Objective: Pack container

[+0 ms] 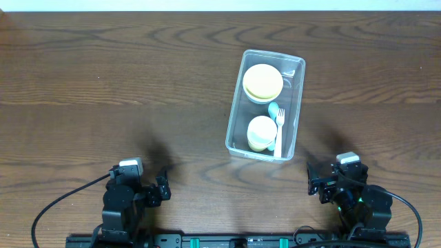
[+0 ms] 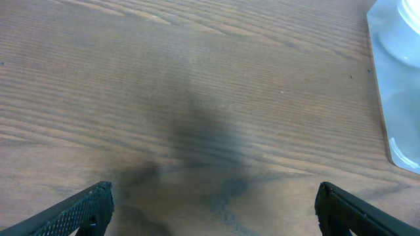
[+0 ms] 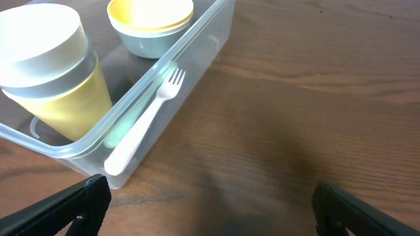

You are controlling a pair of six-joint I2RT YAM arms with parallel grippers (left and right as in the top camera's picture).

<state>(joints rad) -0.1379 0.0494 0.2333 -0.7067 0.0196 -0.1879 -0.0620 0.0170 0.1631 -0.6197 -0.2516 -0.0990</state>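
Observation:
The clear plastic container stands right of the table's middle. Inside it are a stack of yellow and pale bowls at the far end, a stack of white and yellow cups at the near end, a white fork along the right wall and a light blue utensil partly hidden beside it. The right wrist view shows the container, the cups, the bowls and the fork. My left gripper is open and empty near the front edge. My right gripper is open and empty, just right of the container's near right corner.
The brown wooden table carries nothing else. In the left wrist view a corner of the container shows at the right edge. Cables run from both arm bases at the front edge.

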